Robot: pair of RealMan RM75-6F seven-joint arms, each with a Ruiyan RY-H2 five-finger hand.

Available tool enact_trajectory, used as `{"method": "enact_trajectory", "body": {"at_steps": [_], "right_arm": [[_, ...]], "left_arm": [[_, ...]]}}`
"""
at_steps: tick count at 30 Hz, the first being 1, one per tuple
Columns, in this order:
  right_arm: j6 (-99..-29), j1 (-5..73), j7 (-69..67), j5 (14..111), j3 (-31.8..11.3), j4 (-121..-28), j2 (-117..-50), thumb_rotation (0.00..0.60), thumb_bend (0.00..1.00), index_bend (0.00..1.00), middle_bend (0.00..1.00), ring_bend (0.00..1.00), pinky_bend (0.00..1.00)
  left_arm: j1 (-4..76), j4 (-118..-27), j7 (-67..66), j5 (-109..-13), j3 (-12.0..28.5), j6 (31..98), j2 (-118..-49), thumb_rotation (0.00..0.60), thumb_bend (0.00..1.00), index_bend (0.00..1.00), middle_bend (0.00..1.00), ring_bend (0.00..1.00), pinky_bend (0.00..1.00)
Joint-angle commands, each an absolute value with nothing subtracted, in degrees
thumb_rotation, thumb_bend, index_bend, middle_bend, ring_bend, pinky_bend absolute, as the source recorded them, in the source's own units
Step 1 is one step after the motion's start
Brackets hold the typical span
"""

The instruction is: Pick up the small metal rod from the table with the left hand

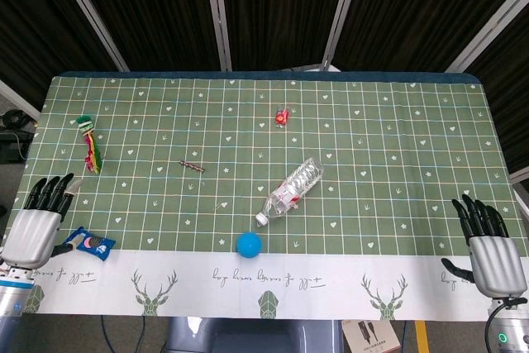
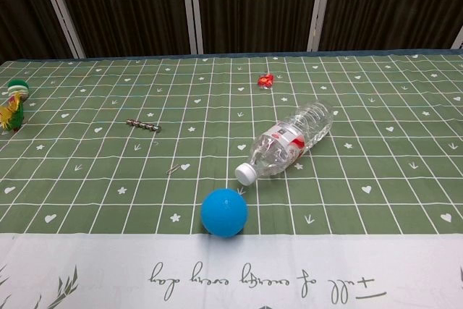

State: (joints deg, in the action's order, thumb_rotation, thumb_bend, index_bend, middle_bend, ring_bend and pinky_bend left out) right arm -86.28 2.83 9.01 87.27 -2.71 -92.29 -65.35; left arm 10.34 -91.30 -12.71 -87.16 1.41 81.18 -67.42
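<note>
The small metal rod (image 1: 192, 165) is thin, dark and ridged, lying flat on the green checked cloth left of centre; the chest view shows the rod (image 2: 143, 125) at mid-left. My left hand (image 1: 37, 223) hovers at the table's near left corner, fingers apart and holding nothing, well to the left of and nearer than the rod. Over at the near right corner my right hand (image 1: 488, 245) is likewise spread and holds nothing. Neither hand appears in the chest view.
A clear plastic bottle (image 1: 289, 191) lies on its side mid-table, a blue ball (image 1: 250, 244) just in front of it. A red-green-yellow toy (image 1: 89, 145) lies far left, a blue packet (image 1: 89, 242) by my left hand, a small red object (image 1: 282, 115) farther back.
</note>
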Motion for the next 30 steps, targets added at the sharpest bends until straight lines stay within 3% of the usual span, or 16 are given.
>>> {"method": "enact_trajectory", "body": {"at_steps": [1,13,19,30], "right_arm": [[-86.3,2.8,8.9,87.2,-2.7,-92.3,-65.3,0.6,0.06,0.0,0.0,0.0,0.09],[-86.0,2.8,8.7,87.1,-2.6,-92.8,-65.1,0.6,0.06,0.0,0.0,0.0,0.09],[-85.8,2.8,8.5,87.2,-2.5,-93.1,-64.8,0.6,0.06,0.0,0.0,0.0,0.09],[-84.4,3.0,7.2,85.9,-2.4,-94.0,-64.0,0.6,0.06,0.0,0.0,0.0,0.09]], "left_arm": [[10.3,-91.3,-12.9,-87.3,1.4,81.3,-67.4,0.6,0.1,0.0,0.0,0.0,0.0],[10.9,-91.5,-13.0,-86.9,1.6,80.2,-67.5,0.6,0.1,0.01,0.0,0.0,0.0],[13.3,-91.4,-13.4,-86.2,3.3,78.1,-68.0,0.6,0.12,0.09,0.0,0.0,0.0],[25.1,-81.7,-18.2,-75.1,11.2,63.6,-74.1,0.6,0.19,0.25,0.0,0.0,0.0]]}}
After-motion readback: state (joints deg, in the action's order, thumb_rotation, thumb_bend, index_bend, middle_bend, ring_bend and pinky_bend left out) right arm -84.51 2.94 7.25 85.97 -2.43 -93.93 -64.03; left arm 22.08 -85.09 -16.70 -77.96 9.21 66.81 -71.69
